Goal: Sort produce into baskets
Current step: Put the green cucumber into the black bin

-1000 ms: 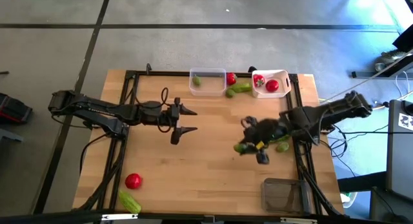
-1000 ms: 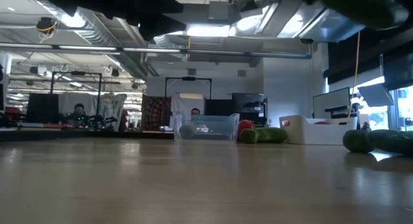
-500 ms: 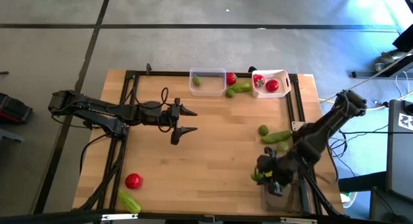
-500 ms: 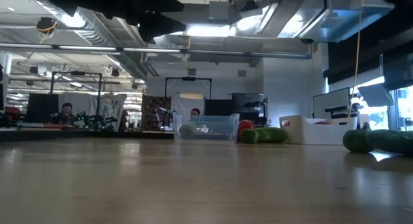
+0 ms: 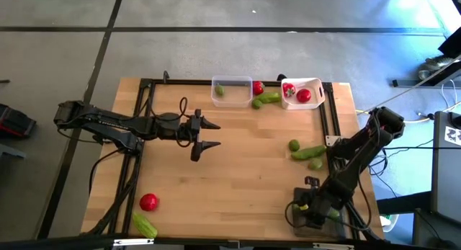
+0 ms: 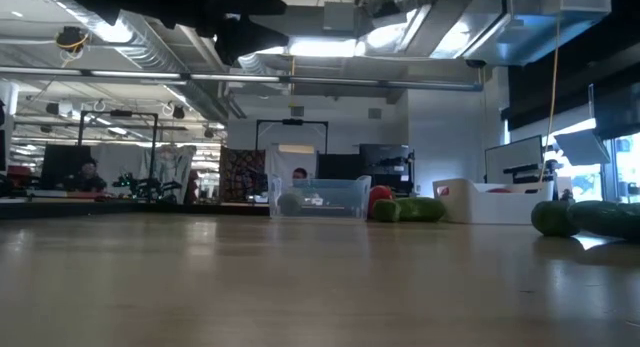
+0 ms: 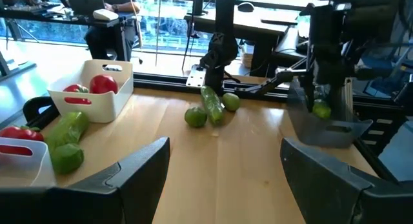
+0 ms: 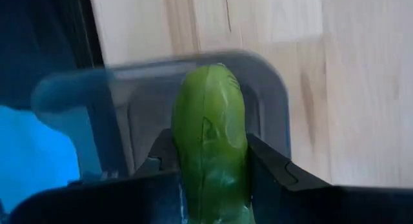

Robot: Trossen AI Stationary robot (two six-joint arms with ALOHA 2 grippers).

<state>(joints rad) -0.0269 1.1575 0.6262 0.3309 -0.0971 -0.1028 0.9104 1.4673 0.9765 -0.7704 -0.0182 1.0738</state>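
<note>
From above, my right gripper (image 5: 306, 210) is over the dark grey tub (image 5: 317, 222) at the table's near right corner, clamped on a green cucumber (image 5: 301, 205). My left gripper (image 5: 209, 133) waits over the middle left of the table (image 5: 230, 171), fingers spread wide and holding nothing. At the far edge a clear tub (image 5: 230, 91) holds one small green fruit, and a white tub (image 5: 302, 93) holds red pieces. Between the two tubs lie a red piece (image 5: 258, 87), a cucumber and a round green fruit. On the right side a round green fruit (image 5: 294, 145) and another cucumber (image 5: 310, 152) lie close together. At the near left corner a red piece (image 5: 148, 202) lies near a cucumber (image 5: 145, 225).

At table height, the clear tub (image 6: 318, 197) and the white tub (image 6: 490, 201) stand at the far edge with green produce between them; people sit in the room beyond.

Through my left wrist camera, my two spread fingers (image 7: 129, 179) frame bare table, with the white tub (image 7: 97, 95) off to the left and, farther off to the right, my right gripper over the grey tub (image 7: 326, 124).

Through my right wrist camera, the cucumber (image 8: 211, 140) is pinched between my fingers, directly over the grey tub (image 8: 264, 88).
</note>
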